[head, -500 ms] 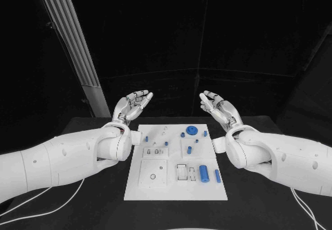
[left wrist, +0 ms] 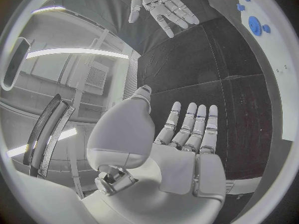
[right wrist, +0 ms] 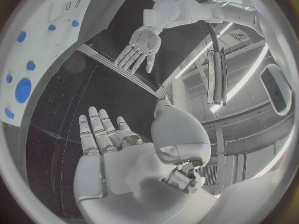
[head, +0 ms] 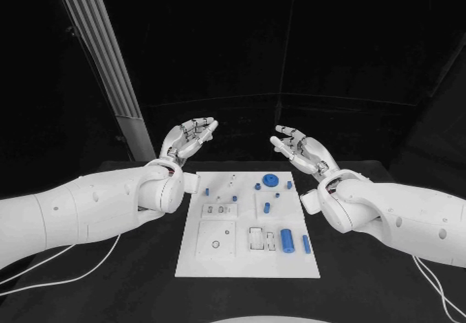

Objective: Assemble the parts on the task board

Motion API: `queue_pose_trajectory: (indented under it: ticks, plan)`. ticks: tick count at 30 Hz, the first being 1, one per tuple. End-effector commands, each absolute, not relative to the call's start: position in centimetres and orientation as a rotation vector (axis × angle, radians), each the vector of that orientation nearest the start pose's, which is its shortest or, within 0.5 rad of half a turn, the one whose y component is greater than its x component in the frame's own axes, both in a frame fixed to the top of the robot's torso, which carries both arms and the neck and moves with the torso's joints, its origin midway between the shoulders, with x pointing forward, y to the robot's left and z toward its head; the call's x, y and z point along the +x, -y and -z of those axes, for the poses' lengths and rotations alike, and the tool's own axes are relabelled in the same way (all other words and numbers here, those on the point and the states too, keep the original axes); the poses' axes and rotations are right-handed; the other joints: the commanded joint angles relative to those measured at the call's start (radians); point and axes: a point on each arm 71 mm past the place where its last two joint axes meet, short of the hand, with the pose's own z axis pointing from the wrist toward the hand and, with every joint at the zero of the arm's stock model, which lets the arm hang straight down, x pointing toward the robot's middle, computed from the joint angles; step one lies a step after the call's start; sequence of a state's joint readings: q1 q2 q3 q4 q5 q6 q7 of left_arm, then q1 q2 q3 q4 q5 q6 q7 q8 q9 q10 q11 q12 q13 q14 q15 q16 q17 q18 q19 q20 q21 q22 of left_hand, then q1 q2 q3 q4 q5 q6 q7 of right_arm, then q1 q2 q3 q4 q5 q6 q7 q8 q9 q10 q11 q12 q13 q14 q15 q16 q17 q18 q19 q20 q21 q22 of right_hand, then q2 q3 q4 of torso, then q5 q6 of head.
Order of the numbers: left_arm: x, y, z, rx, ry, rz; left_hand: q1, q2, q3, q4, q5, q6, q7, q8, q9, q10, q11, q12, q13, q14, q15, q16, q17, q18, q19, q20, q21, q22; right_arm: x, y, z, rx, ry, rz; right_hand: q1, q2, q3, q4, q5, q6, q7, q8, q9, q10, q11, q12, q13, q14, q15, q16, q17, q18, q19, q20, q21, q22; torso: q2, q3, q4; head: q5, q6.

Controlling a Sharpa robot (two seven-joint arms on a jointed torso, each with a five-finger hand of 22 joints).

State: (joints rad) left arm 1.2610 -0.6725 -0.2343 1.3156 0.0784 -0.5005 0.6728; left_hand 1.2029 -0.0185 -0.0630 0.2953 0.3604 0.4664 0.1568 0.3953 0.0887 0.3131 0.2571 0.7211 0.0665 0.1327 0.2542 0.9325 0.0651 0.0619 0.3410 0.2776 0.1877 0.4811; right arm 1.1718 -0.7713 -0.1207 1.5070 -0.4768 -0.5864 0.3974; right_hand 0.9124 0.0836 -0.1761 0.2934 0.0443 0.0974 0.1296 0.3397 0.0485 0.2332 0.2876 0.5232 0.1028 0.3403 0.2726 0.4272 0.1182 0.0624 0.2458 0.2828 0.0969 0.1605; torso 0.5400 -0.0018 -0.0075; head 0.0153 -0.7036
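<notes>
The white task board (head: 248,259) lies in the middle of the black table. Small blue parts sit on it: a round disc (head: 270,180) near the far edge, a thick cylinder (head: 287,239) and a thin pin (head: 306,244) near the right side, and several little pegs. My left hand (head: 187,139) is raised above the board's far left corner, fingers spread, holding nothing. My right hand (head: 299,151) is raised above the far right corner, palm facing inward, fingers apart and empty. The left wrist view shows my left hand (left wrist: 187,149) open and the right hand (left wrist: 159,2) beyond it.
A tall pale grey post (head: 112,81) stands behind the table at the left. White cables (head: 58,266) trail over the table on both sides. The right wrist view shows the board's edge (right wrist: 44,45) with blue parts, and my left hand (right wrist: 140,47).
Both hands have lifted slightly and moved a little further from me. The right hand has tipped inward toward the left. The board and parts stay put.
</notes>
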Motion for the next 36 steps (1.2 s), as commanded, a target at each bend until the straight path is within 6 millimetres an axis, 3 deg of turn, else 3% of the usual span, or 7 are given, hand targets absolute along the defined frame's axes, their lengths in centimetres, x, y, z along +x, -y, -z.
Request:
queue_pose_trajectory:
  ticks: [1,7,16,21,23,30,36]
  plan:
    - [50.5,-20.1,18.0,-0.700,-0.873,1.626,-0.003,-0.010,-0.007,0.000,0.004,-0.010,0.137,0.006,-0.001,0.004,0.006,0.004,-0.001,-0.001,0.007,0.004,0.000,0.015,-0.002,0.008,0.002,0.001,47.6,18.0,20.6,0.578,-1.464,-1.265,0.008,0.014,-0.012,-0.002,0.002,0.008,0.174,0.009,0.002,0.025,-0.001,0.017,0.005,0.034,-0.006,0.024,0.006,0.024,0.028,0.001,0.016,0.014,0.003,-0.0006,-0.0010,0.009,-0.011]
    - [50.5,-20.1,18.0,-0.713,-0.889,1.633,-0.005,-0.017,-0.009,0.000,0.004,-0.024,0.137,0.005,-0.005,0.006,0.007,0.004,-0.001,-0.005,0.009,0.001,-0.001,0.016,-0.014,0.012,-0.003,-0.008,47.7,18.3,20.6,0.580,-1.466,-1.260,0.028,0.030,-0.034,-0.002,0.003,0.023,0.172,0.042,0.008,0.117,-0.016,0.073,0.016,0.215,-0.045,0.105,0.020,0.062,0.312,-0.005,0.151,0.137,0.013,-0.0003,0.0001,0.015,-0.014]
    - [50.4,-19.9,18.0,-0.730,-0.909,1.642,-0.004,-0.017,-0.008,0.000,0.005,-0.029,0.138,0.005,-0.006,0.007,0.007,0.003,-0.002,-0.006,0.009,0.000,-0.001,0.016,-0.018,0.012,-0.005,-0.010,47.9,18.7,20.8,0.571,-1.484,-1.248,0.067,0.059,-0.081,-0.002,0.002,0.033,0.163,0.073,0.009,0.174,-0.038,0.071,-0.010,0.468,-0.089,0.098,-0.014,0.103,0.498,-0.013,0.209,0.141,0.043,0.0007,0.0020,0.017,-0.012]
    - [50.2,-19.5,18.0,-0.737,-0.920,1.653,-0.001,-0.013,-0.005,0.000,0.005,-0.032,0.138,0.007,-0.007,0.007,0.007,0.003,-0.002,-0.007,0.009,0.000,-0.001,0.017,-0.020,0.012,-0.005,-0.009,47.9,19.1,20.7,0.552,-1.517,-1.237,0.075,0.078,-0.105,-0.003,0.002,0.018,0.098,0.073,0.008,0.167,-0.048,0.057,-0.026,0.586,-0.109,0.094,-0.019,0.115,0.578,-0.018,0.231,0.140,0.060,-0.0018,0.0058,0.015,-0.012]
    - [50.1,-19.4,18.0,-0.740,-0.924,1.658,-0.001,-0.012,-0.005,0.000,0.005,-0.032,0.138,0.007,-0.007,0.007,0.007,0.002,-0.002,-0.007,0.009,0.000,-0.001,0.017,-0.020,0.012,-0.005,-0.009,48.0,19.2,20.6,0.541,-1.531,-1.233,0.078,0.084,-0.112,-0.003,0.002,0.017,0.084,0.077,0.008,0.169,-0.054,0.056,-0.029,0.623,-0.117,0.099,-0.015,0.118,0.603,-0.024,0.241,0.142,0.067,-0.0028,0.0080,0.013,-0.010]
    - [50.0,-19.1,18.0,-0.746,-0.933,1.662,0.004,-0.002,0.000,-0.001,0.005,-0.034,0.138,0.015,-0.008,0.006,0.007,0.001,-0.003,-0.006,0.009,0.000,-0.001,0.018,-0.018,0.013,-0.002,-0.003,48.5,19.8,20.0,0.477,-1.564,-1.199,0.102,0.103,-0.139,-0.003,0.003,0.008,0.047,0.081,0.007,0.183,-0.107,0.056,-0.035,0.849,-0.175,0.185,0.034,0.120,0.766,-0.079,0.330,0.176,0.087,-0.0069,0.0154,0.008,-0.008]
    - [49.9,-18.9,17.9,-0.741,-0.930,1.670,0.008,0.004,0.002,-0.002,0.005,-0.031,0.138,0.025,-0.008,0.005,0.007,0.000,-0.002,-0.002,0.009,0.003,0.000,0.020,-0.009,0.013,0.005,0.009,49.2,20.2,19.7,0.395,-1.584,-1.174,0.097,0.115,-0.175,-0.003,0.004,0.014,0.028,0.102,0.009,0.213,-0.120,0.061,-0.033,1.025,-0.202,0.393,0.151,0.116,0.910,-0.116,0.477,0.260,0.109,-0.0120,0.0256,-0.001,-0.002]
